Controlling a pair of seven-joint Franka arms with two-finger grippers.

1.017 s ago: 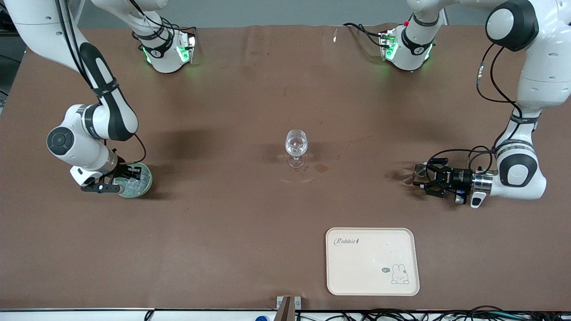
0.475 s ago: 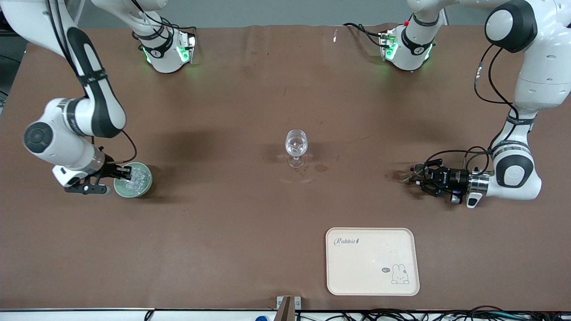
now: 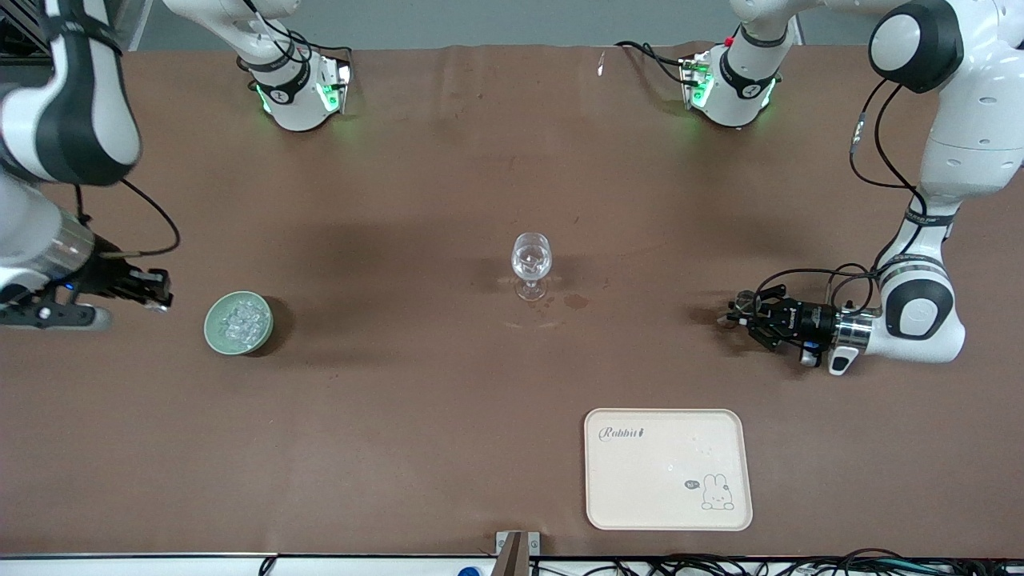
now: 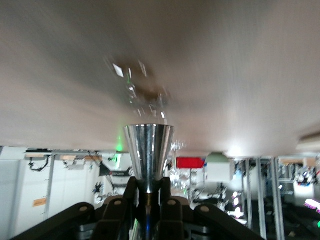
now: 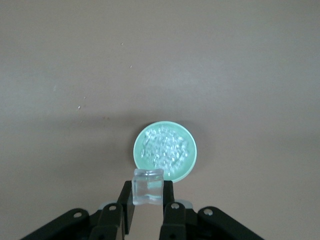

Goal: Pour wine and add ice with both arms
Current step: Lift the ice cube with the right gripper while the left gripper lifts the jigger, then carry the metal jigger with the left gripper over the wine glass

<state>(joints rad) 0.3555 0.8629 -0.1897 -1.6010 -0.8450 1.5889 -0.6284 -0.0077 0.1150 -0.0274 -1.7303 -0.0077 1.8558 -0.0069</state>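
Ice (image 3: 238, 322) fills the pale green bowl (image 3: 214, 336) on the bench (image 3: 416, 400) toward the right arm's end. The right gripper (image 5: 148, 201) hangs above the bench beside the bowl, its fingers (image 5: 126, 207) clamped on one ice cube (image 5: 148, 186). The left gripper (image 3: 748, 320), low toward the left arm's end, seems to pinch the jigger (image 4: 148, 156) at its waist. Between the arms stands the wine glass (image 3: 531, 262).

Wide bare brown table (image 3: 416, 416) is left between the clear stemmed wine glass (image 3: 532, 264) at the middle and the pale green round bowl (image 3: 238, 322) toward the right arm's end. The cream rectangular tray (image 3: 668, 468) is set nearer the front camera, well apart from both, with open passage around it.
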